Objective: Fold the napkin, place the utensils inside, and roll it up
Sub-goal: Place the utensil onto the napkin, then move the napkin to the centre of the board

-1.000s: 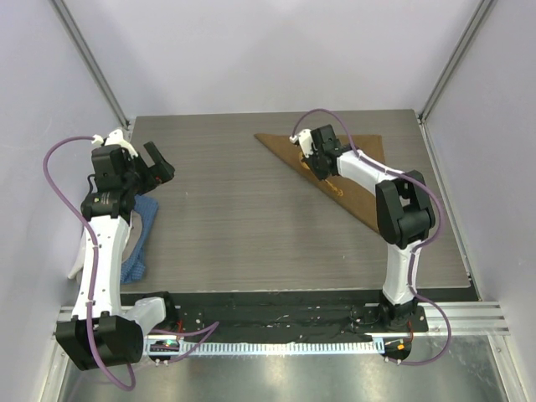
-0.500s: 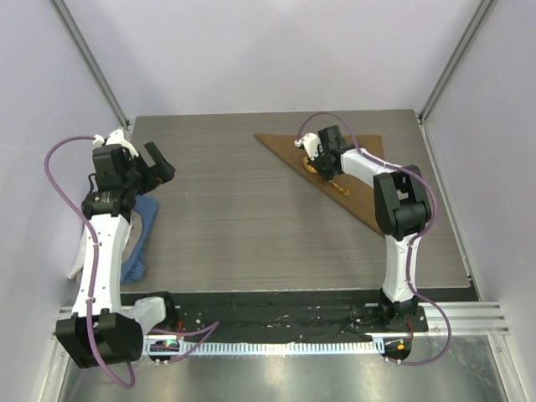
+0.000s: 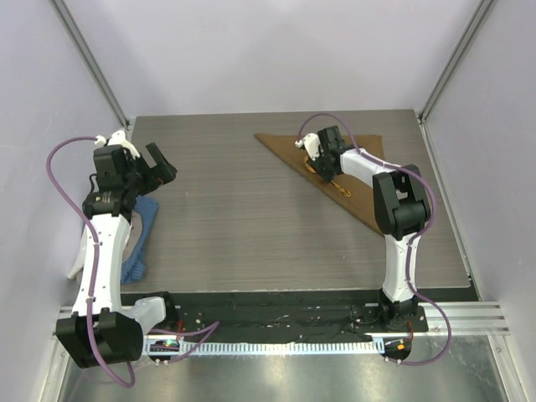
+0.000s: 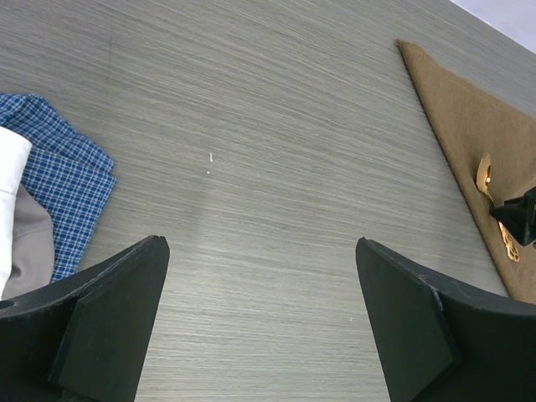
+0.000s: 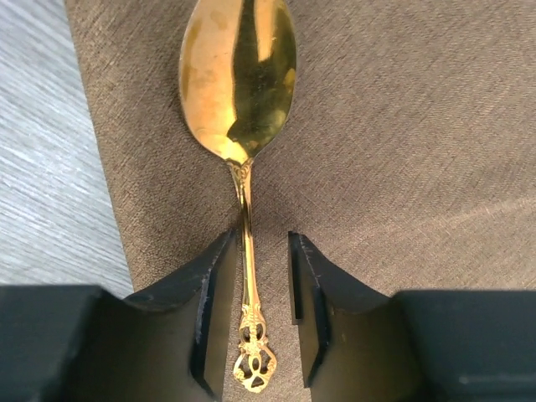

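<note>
The tan-brown napkin (image 3: 368, 199) lies folded into a triangle at the far right of the table. The gold spoon (image 5: 239, 75) rests flat on it near its long edge, bowl pointing away from the wrist camera. My right gripper (image 5: 260, 236) is low over the napkin (image 5: 402, 126), its jaws parted on either side of the thin handle; a gap shows on the right of the handle. From above, the right gripper (image 3: 323, 170) hides most of the spoon, leaving the handle end (image 3: 341, 192) and a bit of the bowl. My left gripper (image 3: 162, 162) hangs wide open over bare table at the far left, holding nothing.
A blue checked cloth (image 3: 136, 254) with a white cloth (image 4: 10, 167) on it lies at the left edge of the table, under the left arm. In the left wrist view the blue cloth (image 4: 71, 180) is at left and the napkin (image 4: 469, 126) at far right.
My right gripper's jaws have parted from shut and let go of the spoon handle, which now lies on the napkin. The left arm has barely moved.
</note>
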You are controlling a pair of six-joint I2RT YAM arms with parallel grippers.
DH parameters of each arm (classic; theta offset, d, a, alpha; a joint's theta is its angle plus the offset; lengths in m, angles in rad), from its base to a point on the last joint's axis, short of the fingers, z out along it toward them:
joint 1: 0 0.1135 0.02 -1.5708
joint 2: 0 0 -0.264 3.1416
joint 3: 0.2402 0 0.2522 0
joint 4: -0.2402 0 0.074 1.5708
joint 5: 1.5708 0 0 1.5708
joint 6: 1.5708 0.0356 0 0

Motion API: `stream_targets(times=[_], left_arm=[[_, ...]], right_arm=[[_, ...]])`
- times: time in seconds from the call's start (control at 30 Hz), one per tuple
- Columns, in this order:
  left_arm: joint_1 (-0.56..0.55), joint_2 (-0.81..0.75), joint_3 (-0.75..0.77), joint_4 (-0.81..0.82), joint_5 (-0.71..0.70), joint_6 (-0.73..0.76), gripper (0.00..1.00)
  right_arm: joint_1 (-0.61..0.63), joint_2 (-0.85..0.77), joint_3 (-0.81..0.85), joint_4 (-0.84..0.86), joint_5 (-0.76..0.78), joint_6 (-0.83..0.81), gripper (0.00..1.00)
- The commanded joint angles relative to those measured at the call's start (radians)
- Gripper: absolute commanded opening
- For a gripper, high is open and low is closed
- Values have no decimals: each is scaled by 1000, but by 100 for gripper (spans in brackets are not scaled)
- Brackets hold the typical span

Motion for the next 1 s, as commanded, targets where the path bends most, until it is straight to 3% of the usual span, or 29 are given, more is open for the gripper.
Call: stream_targets(times=[0.0, 0.23, 0.7, 0.97], left_arm=[[3, 7, -6, 35, 22, 4, 100], [2, 15, -6, 40, 29, -2, 100], [5, 32, -8, 42, 33, -5, 100], [5, 40, -5, 40, 36, -5, 100]], right_arm=[[2, -86, 49, 42, -1, 32, 40], [42, -163, 49, 162, -10, 115, 42], [206, 171, 331, 208, 167, 100, 42], [220, 254, 382, 209, 191, 103, 42]])
